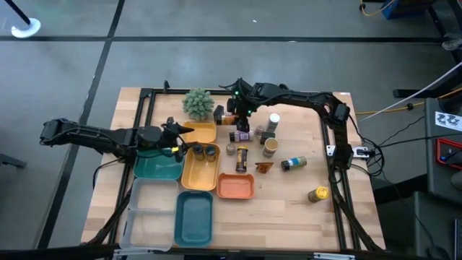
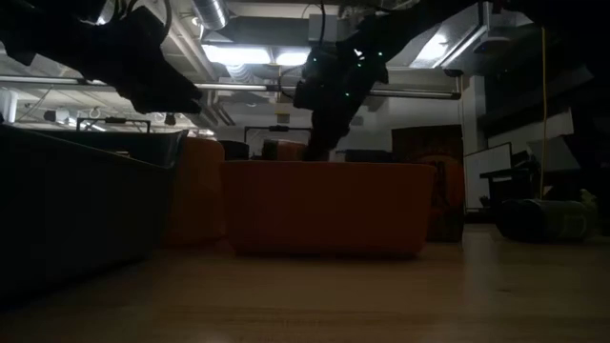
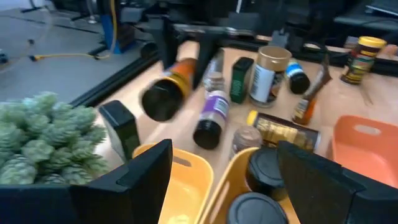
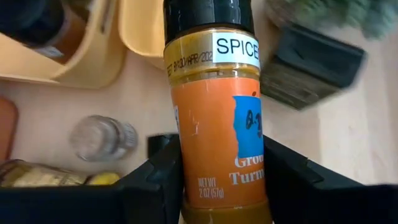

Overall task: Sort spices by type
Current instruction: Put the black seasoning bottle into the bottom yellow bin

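My right gripper (image 1: 232,118) is shut on an orange-labelled spice bottle with a black cap (image 4: 214,106), near the table's far edge between the black box (image 1: 219,113) and the other spices. My left gripper (image 3: 233,180) is open and hovers over the yellow trays (image 1: 201,173), touching nothing. Two dark-capped jars (image 3: 264,171) stand in the nearer yellow tray. A purple-labelled bottle (image 3: 211,115), a gold-lidded jar (image 3: 267,71), a brown packet (image 1: 263,167) and other bottles stand or lie on the wood to the right. My right gripper pinches the orange-labelled bottle between its two fingers (image 4: 160,183), on the lower part of its body (image 4: 217,186) near the base. The fingers lie across the bottle. The black cap (image 4: 208,15) points away from the wrist. In the left wrist view the bottle (image 3: 168,90) hangs tilted, clear of the table.
A fuzzy green plant (image 1: 197,103) stands at the far edge beside the black box. An orange tray (image 1: 235,186), two teal trays (image 1: 195,217) and a clear tray (image 1: 144,213) lie toward the near edge. A yellow-capped jar (image 1: 318,193) stands alone at the right.
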Motion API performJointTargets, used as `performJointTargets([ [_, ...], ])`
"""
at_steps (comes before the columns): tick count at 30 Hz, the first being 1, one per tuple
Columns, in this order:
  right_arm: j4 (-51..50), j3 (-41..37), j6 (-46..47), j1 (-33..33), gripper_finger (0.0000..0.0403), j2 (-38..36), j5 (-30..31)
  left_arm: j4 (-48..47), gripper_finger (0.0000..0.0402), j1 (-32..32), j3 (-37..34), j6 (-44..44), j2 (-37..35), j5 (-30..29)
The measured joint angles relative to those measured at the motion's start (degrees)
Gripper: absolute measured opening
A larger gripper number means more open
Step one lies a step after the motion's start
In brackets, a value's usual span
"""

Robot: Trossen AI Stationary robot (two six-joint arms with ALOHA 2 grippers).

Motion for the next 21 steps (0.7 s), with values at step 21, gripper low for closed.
performJointTargets([
  [21, 11.7, 0.0, -0.1, 8.5, 0.0170, -0.1, 0.2, 3.5, 0.0269, 4.2, 0.0, -3.4, 2.7, -7.1],
])
